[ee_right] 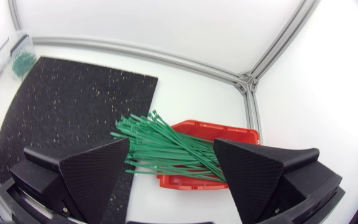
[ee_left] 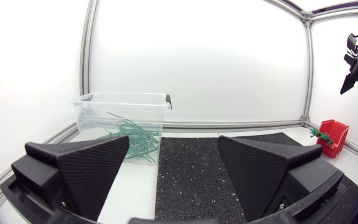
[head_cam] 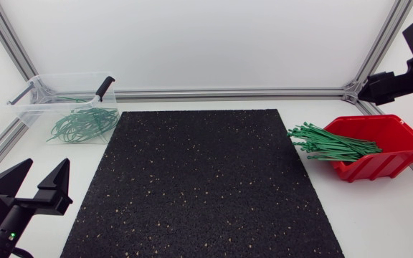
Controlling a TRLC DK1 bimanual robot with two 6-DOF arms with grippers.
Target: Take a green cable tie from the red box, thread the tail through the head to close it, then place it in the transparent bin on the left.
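you're at the pick: right gripper [ee_right: 173,163] wide open, empty, above the green ties [ee_right: 166,144] spilling from the red box [ee_right: 229,132]. next, drop onto one; they may be tangled. left gripper [head_cam: 46,172] open, empty.

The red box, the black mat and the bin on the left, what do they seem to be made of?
Red box: likely moulded hard plastic, smooth with a slight sheen. Black mat: probably rubber granulate or foam, matte, grainy with pale speckles. Bin: clear plastic; the ties inside show through its walls.
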